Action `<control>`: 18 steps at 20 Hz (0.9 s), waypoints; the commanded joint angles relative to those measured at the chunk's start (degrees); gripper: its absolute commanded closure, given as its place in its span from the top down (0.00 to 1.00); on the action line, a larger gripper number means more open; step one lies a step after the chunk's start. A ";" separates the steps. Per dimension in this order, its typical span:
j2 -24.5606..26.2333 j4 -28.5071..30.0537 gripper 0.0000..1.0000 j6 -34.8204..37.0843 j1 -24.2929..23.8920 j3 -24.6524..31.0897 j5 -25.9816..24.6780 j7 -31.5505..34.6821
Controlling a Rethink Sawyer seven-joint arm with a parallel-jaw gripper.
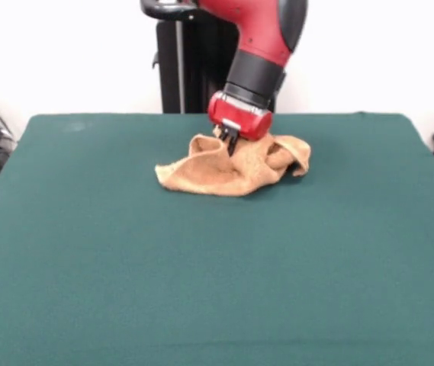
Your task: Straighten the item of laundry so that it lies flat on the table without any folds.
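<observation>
The arm is glossy red with a rounded dark grey-black joint cap at its upper end and a broad black ribbed collar below, ending in a red wrist block with a small pale patch on its face. From that block projects a small black gripper with short dark prongs. Behind stands a black pedestal column with a thin grey upright rod

Small orange-tan terry towel, rumpled and bunched, folds raised at its middle, one corner spread flat, lying toward the far middle of broad dark green bench
</observation>
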 commanded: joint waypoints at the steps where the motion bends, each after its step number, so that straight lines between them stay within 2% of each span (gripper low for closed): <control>1: 9.19 -22.70 0.00 -12.71 2.54 0.41 14.75 1.05; 11: 11.03 -24.16 0.00 -12.09 4.59 -1.81 18.55 -1.04; 18: 12.90 -27.98 0.00 -9.13 4.89 -2.45 17.49 -1.98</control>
